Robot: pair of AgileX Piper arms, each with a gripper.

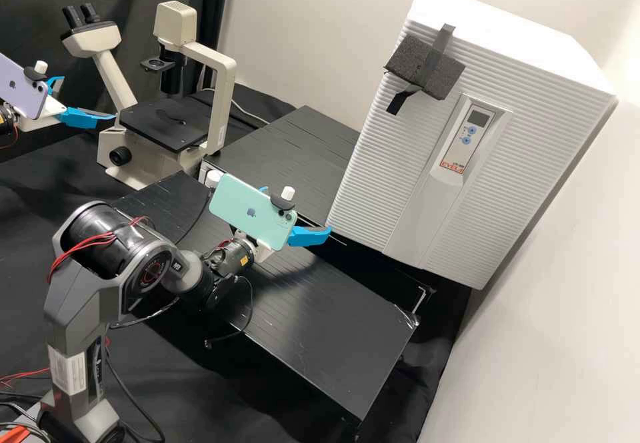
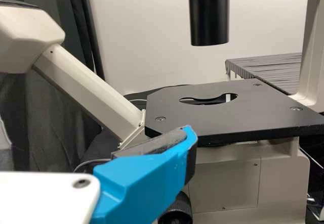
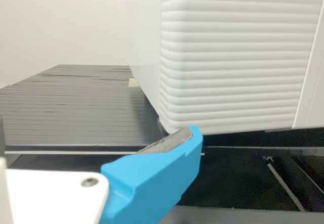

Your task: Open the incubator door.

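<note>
The white, ribbed incubator, its label orange-lettered, stands on the black desk. Near it, our right end effector is spread; well apart from it, our left end effector is too.

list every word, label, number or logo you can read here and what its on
Incubator, control panel: red lettering near its lower end, not quoted here
Same panel: marks by the blue buttons, too small to read
Right arm: white label, print too small to read
Green phone: logo, no word
Purple phone: logo, no word
</note>
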